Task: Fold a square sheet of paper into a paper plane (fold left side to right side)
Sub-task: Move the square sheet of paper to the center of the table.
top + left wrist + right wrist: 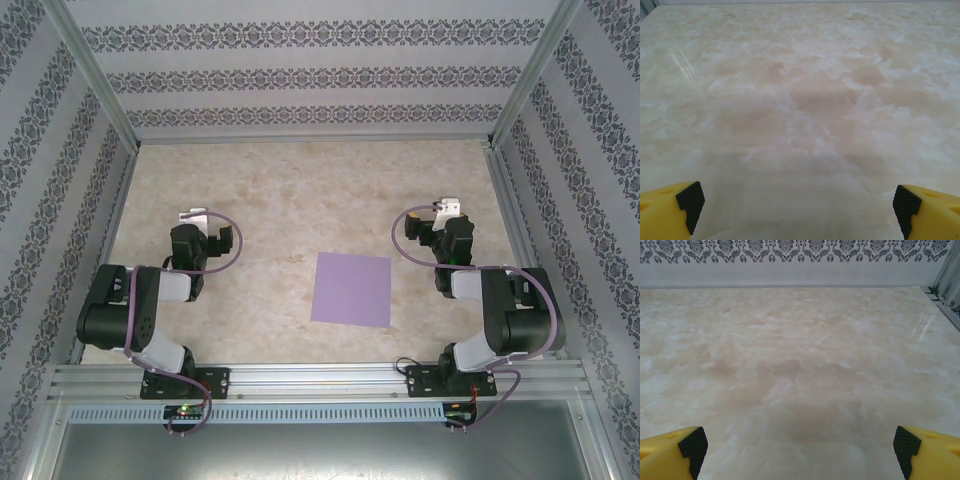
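Lilac, matte and flat, your square sheet of paper [351, 289] lies unfolded on the marbled beige table [260, 190] near its front edge; your left gripper [797, 207] and right gripper [797, 447] gape wide, empty.
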You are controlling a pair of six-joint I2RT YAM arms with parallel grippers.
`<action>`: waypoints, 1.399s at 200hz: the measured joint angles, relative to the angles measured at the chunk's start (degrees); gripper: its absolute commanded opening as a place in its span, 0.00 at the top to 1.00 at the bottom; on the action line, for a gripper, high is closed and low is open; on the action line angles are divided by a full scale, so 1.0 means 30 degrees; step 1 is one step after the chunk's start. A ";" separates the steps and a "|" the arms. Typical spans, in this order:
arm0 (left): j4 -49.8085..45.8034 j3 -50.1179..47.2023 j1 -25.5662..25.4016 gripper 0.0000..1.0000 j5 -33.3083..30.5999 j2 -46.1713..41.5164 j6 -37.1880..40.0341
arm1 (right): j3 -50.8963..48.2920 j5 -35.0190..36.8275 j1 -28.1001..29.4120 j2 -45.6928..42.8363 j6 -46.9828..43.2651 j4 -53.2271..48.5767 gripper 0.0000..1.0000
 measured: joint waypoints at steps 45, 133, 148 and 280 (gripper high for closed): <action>-0.3789 0.0335 -0.0058 0.00 -0.0729 -0.6717 -0.0736 | 0.0051 0.0911 0.0000 -0.2608 0.0736 -0.2601 0.02; -1.4520 0.4189 -0.1297 0.00 0.3563 -0.9158 -0.9304 | 0.5807 0.0954 0.4029 -0.8240 0.4677 -1.7872 0.02; -1.5329 0.4189 -0.2084 0.00 0.4626 -0.8655 -1.0309 | 0.6426 0.1027 0.6069 -0.8080 0.5107 -2.0385 0.02; -1.6232 0.4299 -0.6499 0.00 0.5931 -0.5530 -1.3041 | 1.0426 0.1129 1.4542 0.2302 0.6739 -2.8378 0.02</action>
